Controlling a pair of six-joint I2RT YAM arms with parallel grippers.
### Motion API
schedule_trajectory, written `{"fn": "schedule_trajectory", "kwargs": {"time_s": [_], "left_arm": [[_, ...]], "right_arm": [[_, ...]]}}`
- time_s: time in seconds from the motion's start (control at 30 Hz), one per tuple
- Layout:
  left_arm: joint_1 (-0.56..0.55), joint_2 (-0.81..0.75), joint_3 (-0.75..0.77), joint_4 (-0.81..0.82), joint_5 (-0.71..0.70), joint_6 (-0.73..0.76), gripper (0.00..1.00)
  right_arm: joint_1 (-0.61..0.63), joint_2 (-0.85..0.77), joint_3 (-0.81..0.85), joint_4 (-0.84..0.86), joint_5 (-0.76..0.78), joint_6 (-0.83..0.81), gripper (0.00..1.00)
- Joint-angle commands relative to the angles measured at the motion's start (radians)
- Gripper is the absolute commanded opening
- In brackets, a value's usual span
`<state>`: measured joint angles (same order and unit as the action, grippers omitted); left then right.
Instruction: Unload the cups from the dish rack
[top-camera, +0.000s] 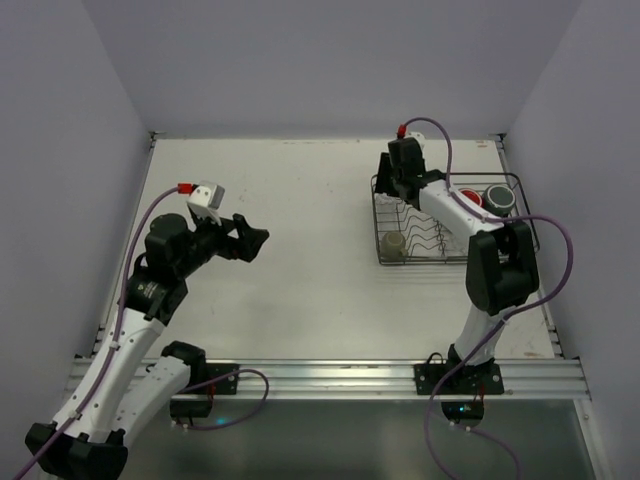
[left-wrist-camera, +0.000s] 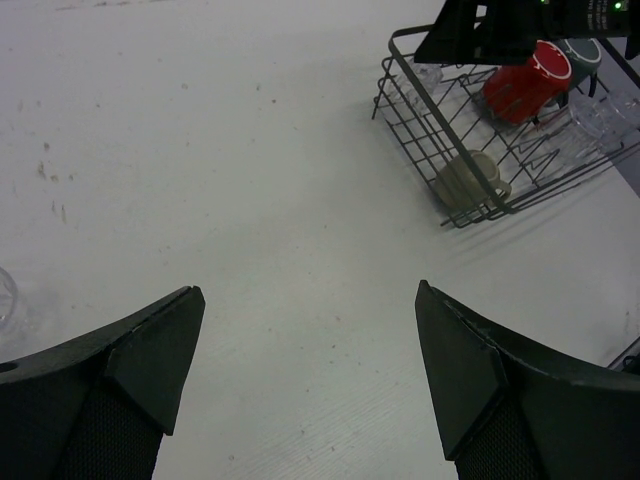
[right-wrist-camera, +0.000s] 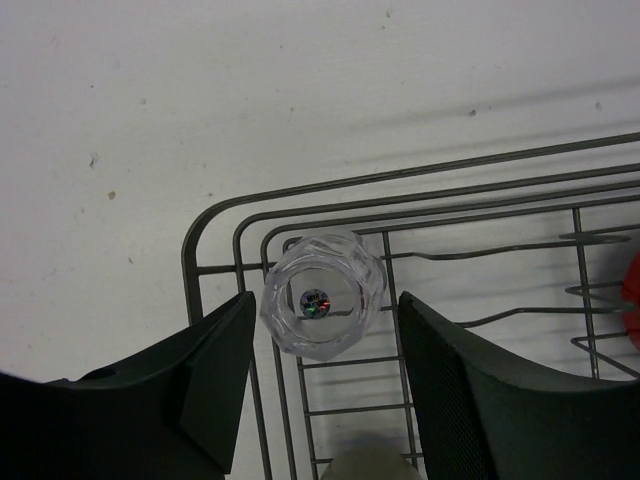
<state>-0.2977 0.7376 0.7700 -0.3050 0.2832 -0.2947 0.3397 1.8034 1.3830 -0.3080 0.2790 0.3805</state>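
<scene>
From above, a matte white bench lies between pale walls. Over its left half the left fingers, black and wedge-shaped, hang spread apart with nothing between them. On the right half sits the dish rack, a rectangular basket of thin dark wire with wavy dividers inside. The right fingers reach down at its far left corner. Inside the rack, an olive-tan mug lies in the near left corner. A red cup and a dark grey cup sit side by side toward the far right. In the left wrist view, two black fingers with mesh-textured inner pads stand wide apart over scuffed, speckled bench. The rack is at the upper right, holding the mug on its side and the glossy red cup tilted. The right wrist view looks straight down on a rounded wire corner of the rack. A clear tumbler with cut facets and a small shiny sticker at its centre stands there. The right fingers flank it, released. A slim gap shows on one side, and on the other it is too close to tell whether they touch.
</scene>
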Motion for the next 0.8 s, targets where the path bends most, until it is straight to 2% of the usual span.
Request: {"fn": "schedule_trajectory", "kwargs": {"time_s": [0.0,0.43,0.57,0.6,0.63,0.77], "left_arm": [[-0.017,-0.001,0.003,0.015,0.024,0.017,0.94],[-0.015,0.023,0.008,0.015,0.020,0.017,0.94],[-0.015,0.031,0.008,0.015,0.011,0.016,0.94],[-0.015,0.032,0.008,0.017,0.010,0.016,0.94],[-0.015,0.034,0.008,0.018,0.008,0.012,0.94],[-0.015,0.051,0.020,0.038,0.037,-0.007,0.93]], "right_arm": [[-0.001,0.034,0.065,-0.008,0.000,-0.006,0.62],[-0.004,0.102,0.079,-0.006,0.023,-0.022,0.62],[-0.004,0.108,0.093,-0.006,0.012,-0.025,0.42],[-0.005,0.102,0.093,-0.006,0.012,-0.025,0.32],[-0.005,0.093,0.087,-0.006,0.020,-0.022,0.26],[-0.004,-0.028,0.031,0.043,0.029,-0.026,0.23]]}}
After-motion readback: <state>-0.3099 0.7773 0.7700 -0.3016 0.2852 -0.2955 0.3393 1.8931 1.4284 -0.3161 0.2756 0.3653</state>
